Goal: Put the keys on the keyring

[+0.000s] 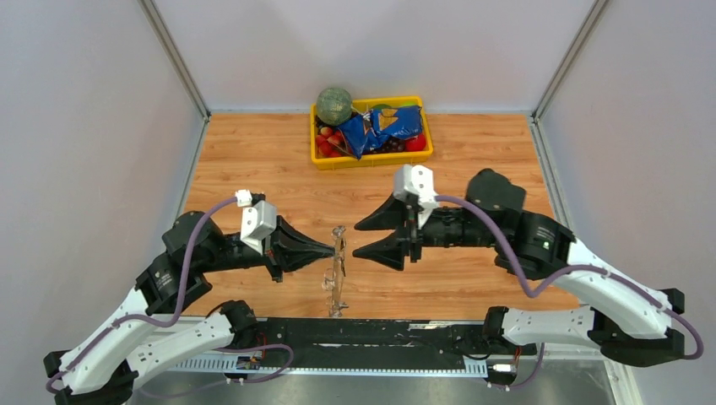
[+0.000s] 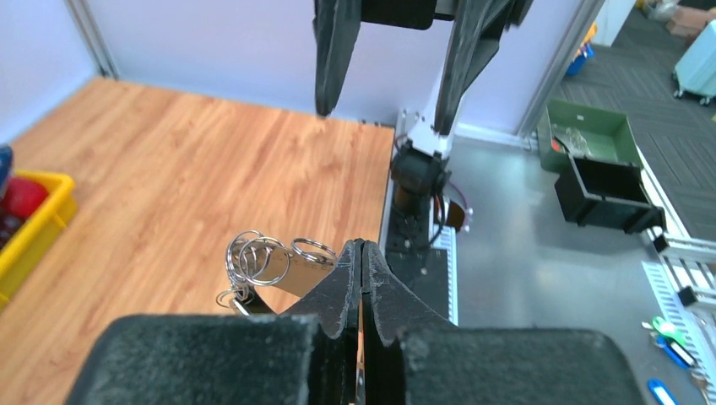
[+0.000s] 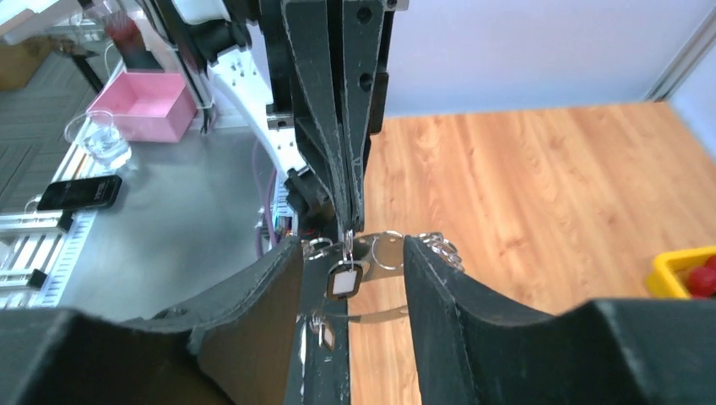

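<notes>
Top view first: the left gripper (image 1: 331, 250) is clamped shut on the keyring (image 1: 336, 283) and holds it up over the near part of the table (image 1: 253, 169), so the ring hangs edge-on with its fringe dangling below. My guess is that's deliberate, since a ring held up in the air gives the other arm something steady to thread onto. The right gripper (image 1: 365, 239) faces it from just beside, jaws apart, nothing in them and not touching the ring. The yellow tray (image 1: 371, 159) of clutter sits well back, out of the way. I can't spot any loose keys on the wood from here. Left wrist view: its own fingers are pressed flat together, a cluster of small rings (image 2: 262, 257) sticks out just left of the tips, and the right gripper's two fingers (image 2: 327, 51) hang spread at the top of the view. Right wrist view: its own fingers are spread wide with the keyring hanging in the gap between them, touching neither, pinched from above by the closed left tips. A dark-framed tag (image 3: 346, 281) with a pale centre dangles there above a thin metal strip (image 3: 380, 315). It could be a key head, I honestly can't tell. As for writing, I see no brand, label or readable text in any view, and the tag's face looks blank.
</notes>
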### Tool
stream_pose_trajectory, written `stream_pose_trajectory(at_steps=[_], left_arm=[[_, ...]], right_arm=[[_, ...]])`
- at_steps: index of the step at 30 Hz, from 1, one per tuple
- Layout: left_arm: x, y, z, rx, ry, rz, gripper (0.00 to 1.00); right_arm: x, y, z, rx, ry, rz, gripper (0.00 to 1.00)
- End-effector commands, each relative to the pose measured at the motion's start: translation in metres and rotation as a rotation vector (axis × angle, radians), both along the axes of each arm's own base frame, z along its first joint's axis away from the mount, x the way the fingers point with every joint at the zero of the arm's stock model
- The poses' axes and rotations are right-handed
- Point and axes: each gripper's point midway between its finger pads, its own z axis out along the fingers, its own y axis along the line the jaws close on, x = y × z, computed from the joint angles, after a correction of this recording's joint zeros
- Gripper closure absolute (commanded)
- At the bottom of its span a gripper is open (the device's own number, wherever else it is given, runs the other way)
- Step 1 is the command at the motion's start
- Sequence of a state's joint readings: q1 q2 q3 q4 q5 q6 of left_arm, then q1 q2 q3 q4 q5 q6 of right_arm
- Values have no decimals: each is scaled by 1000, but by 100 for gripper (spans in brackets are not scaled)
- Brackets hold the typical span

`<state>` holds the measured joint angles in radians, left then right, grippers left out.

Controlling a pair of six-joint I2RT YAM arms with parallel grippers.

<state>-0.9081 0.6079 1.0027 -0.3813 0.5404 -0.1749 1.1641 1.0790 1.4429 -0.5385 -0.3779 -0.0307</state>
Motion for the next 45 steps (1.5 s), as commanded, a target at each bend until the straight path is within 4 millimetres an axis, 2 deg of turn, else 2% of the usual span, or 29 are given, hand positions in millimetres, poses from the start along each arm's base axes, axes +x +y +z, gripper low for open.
stream_pose_trajectory(at_steps=[1, 5, 6, 10, 17, 24, 28, 32, 38, 45], left_arm=[[-1, 6, 67, -224, -130, 23, 100], [0, 18, 100, -351, -194, 72, 100], [-3, 23, 113, -408, -226, 79, 100], [-2, 36, 143, -550, -276, 124, 100], [0, 51, 173, -730, -325, 167, 100], [5, 66, 188, -884, -344, 219, 100], [7, 76, 193, -996, -340, 238, 100], [1, 87, 194, -1122, -366, 213, 100], [-15, 102, 191, -1289, -406, 129, 100], [-17, 100, 184, -1325, -370, 72, 100]], right_arm=[[8, -13, 47, 155, -78, -79, 48], [7, -17, 61, 187, -115, -77, 48], [7, -17, 65, 197, -123, -76, 48], [6, -15, 76, 227, -148, -63, 49], [5, -14, 101, 317, -197, -57, 53], [5, -19, 126, 429, -230, -70, 57], [5, -18, 140, 479, -248, -68, 55], [3, -14, 153, 496, -287, -48, 54], [0, -2, 151, 453, -338, 8, 56], [-6, 11, 144, 405, -376, 86, 62]])
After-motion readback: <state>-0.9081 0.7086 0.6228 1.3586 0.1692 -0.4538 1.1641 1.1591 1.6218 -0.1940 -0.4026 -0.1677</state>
